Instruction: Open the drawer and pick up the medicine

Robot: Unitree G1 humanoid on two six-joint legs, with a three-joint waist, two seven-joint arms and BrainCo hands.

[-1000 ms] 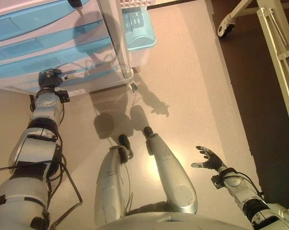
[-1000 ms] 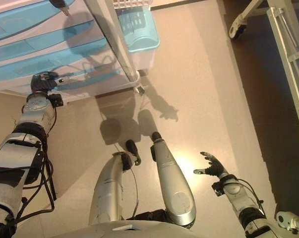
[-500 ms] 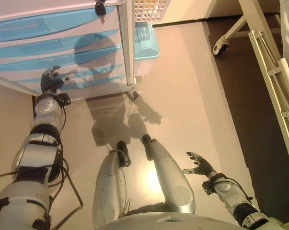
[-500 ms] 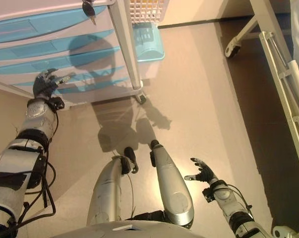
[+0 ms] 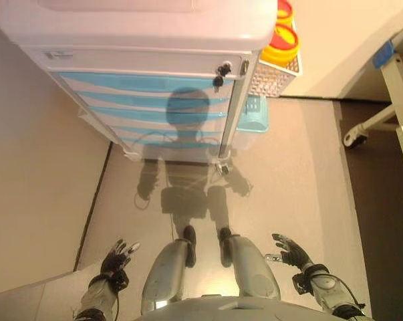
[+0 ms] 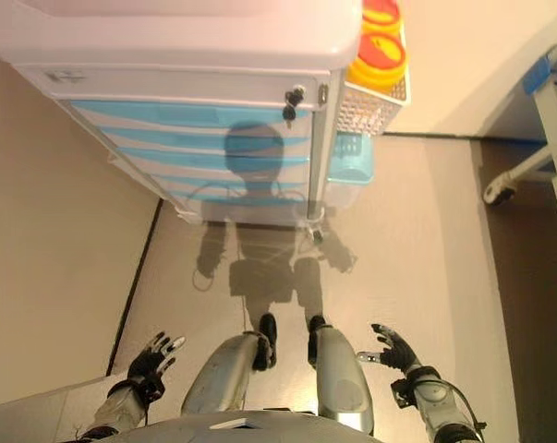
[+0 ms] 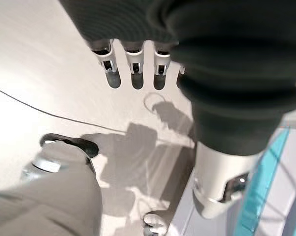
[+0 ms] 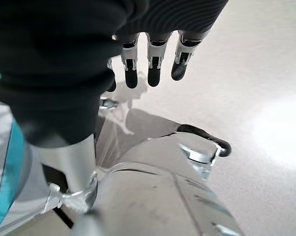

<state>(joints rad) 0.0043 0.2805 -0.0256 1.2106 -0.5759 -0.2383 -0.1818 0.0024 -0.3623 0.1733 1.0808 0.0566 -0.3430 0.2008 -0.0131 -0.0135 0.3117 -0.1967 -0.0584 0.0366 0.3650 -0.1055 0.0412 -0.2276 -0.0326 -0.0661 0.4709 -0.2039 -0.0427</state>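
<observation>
A white wheeled cart [image 5: 148, 40] with several blue-fronted drawers [image 5: 148, 100] stands ahead of me; all its drawers look closed, and keys [image 5: 221, 70] hang at the top drawer's lock. No medicine shows in any view. My left hand [image 5: 115, 259] hangs low at the lower left, well away from the cart, fingers [image 7: 134, 66] straight and holding nothing. My right hand [image 5: 289, 252] hangs at the lower right, fingers [image 8: 154, 69] spread and empty.
A white mesh basket [image 5: 271, 73] with yellow and red containers [image 5: 285, 40] hangs on the cart's right side, a light blue bin [image 5: 253, 117] below it. A bed frame with a caster [image 5: 361, 134] stands at the right. A wall runs along the left.
The view has risen and pulled back, so the whole cart shows now. My left hand has left the lower drawer front and dropped to my side. The right hand stays open.
</observation>
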